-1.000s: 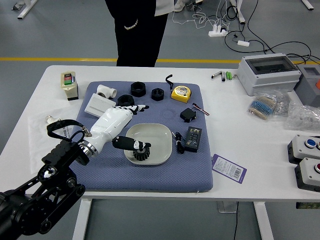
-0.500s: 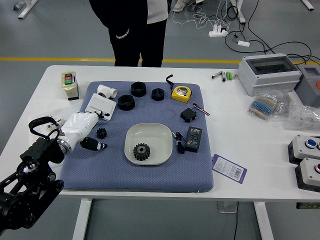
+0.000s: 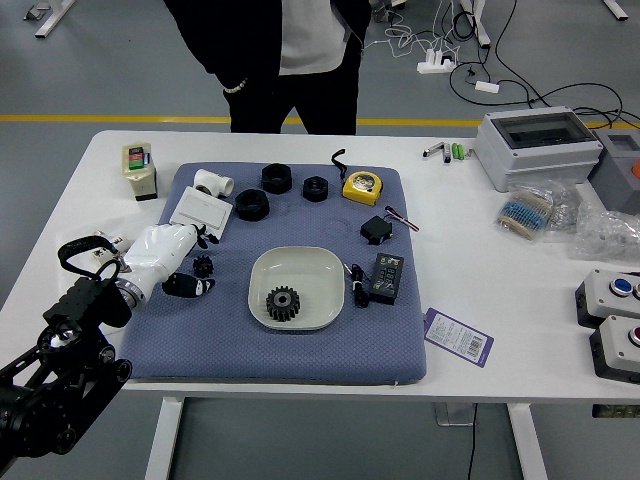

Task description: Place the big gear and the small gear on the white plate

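Observation:
The white plate (image 3: 325,290) sits at the middle of the blue mat, with the big black gear (image 3: 283,303) lying in its lower left part. To the plate's left, the small black gear (image 3: 203,266) is on the mat. My left hand (image 3: 200,262) is beside it, thumb below and fingers above, spread around the small gear without a visible grip.
Behind the hand are a white box (image 3: 202,212), a white pipe fitting (image 3: 213,183) and black rings (image 3: 252,205). Right of the plate lie a cable, a black adapter (image 3: 386,278) and a tape measure (image 3: 362,187). A person stands at the far side, hands off the table.
My left hand has moved left from the plate to the small gear, leaving the big gear on the plate. The person has shifted closer to the table.

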`<state>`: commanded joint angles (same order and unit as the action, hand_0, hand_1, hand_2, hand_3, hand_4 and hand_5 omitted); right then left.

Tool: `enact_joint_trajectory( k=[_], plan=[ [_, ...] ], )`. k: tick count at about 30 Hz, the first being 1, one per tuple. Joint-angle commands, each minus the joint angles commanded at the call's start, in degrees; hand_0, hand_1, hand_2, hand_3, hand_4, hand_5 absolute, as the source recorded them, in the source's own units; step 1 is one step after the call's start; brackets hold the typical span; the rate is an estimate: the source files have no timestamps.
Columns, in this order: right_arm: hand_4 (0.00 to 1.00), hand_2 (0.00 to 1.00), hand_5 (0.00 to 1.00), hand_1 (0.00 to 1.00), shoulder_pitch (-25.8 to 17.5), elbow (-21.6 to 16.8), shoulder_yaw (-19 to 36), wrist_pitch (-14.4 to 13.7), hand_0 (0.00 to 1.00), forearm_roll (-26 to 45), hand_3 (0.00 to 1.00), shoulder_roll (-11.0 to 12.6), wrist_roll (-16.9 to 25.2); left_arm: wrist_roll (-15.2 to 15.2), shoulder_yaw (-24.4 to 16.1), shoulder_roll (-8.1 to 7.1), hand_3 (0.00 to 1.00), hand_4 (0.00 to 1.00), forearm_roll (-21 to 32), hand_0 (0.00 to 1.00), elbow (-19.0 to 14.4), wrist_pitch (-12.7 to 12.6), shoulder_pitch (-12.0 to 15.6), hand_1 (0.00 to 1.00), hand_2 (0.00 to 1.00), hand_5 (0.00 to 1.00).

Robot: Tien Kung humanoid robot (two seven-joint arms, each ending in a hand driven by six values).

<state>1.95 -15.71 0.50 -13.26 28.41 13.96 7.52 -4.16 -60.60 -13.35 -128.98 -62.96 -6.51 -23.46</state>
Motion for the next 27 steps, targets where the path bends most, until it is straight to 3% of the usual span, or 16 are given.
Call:
enact_joint_trajectory(
  k=[17, 27],
  plan=[
    [0.73, 0.724, 0.701, 0.625, 0.39, 0.0, 0.06, 0.03, 0.606, 0.12, 0.538, 0.07, 0.04, -0.38, 0.23, 0.24, 0.572, 0.695, 0.46, 0.403, 1.52, 1.06, -0.48, 0.508, 0.534, 0.09],
    [0.73, 0.724, 0.701, 0.625, 0.45, 0.03, 0.07, 0.0, 0.606, 0.14, 0.538, 0.12, 0.03, 0.15, -0.15, -0.01, 0.569, 0.656, 0.88, 0.375, -1.15, -0.02, -0.4, 0.488, 0.52, 0.079]
  ],
)
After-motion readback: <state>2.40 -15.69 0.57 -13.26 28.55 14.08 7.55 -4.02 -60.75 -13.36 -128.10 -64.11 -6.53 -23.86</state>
